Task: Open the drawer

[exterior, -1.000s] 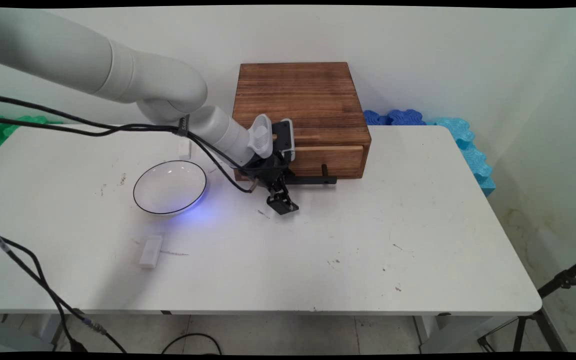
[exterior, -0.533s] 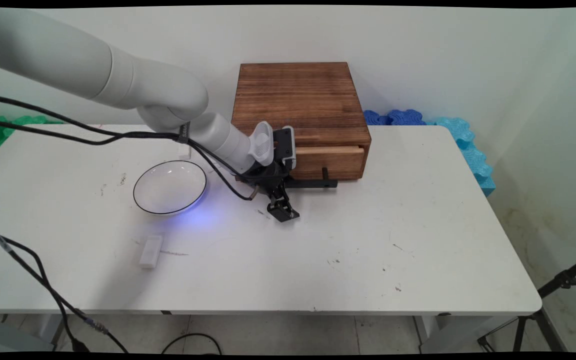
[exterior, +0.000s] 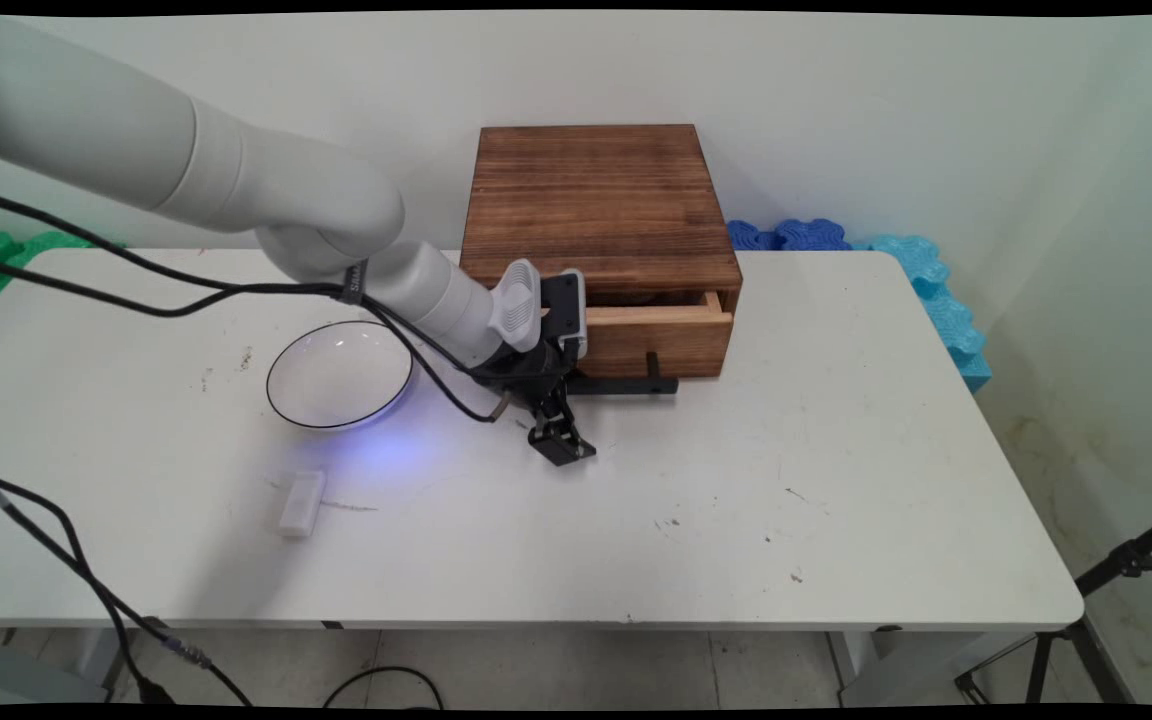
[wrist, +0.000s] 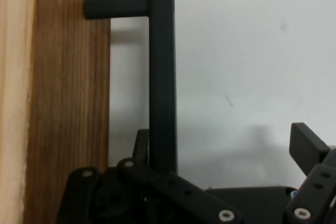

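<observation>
Hooking the black handle [wrist: 161,77] of the box's [exterior: 601,200] slightly open drawer [exterior: 658,330], the hand [exterior: 566,400] keeps its grip open; 1 finger [wrist: 307,148] stands apart, so it isn't clamping.

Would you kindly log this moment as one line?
gripper: open, one finger behind drawer handle | drawer: slightly open | bowl: nearby, empty
</observation>
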Controlling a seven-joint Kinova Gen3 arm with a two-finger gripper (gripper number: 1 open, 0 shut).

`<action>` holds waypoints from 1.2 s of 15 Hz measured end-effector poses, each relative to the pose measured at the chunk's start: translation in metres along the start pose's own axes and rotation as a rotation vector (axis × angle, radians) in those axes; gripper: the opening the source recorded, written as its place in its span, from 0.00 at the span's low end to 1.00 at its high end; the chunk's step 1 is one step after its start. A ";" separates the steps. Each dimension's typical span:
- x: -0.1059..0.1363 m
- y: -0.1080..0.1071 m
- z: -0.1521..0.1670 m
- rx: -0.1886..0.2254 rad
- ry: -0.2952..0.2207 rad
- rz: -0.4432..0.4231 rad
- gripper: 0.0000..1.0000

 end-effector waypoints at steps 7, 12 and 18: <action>-0.003 0.020 -0.010 -0.010 0.014 0.004 1.00; -0.005 0.037 -0.017 -0.015 0.023 0.003 1.00; -0.008 0.052 -0.024 -0.019 0.031 -0.004 1.00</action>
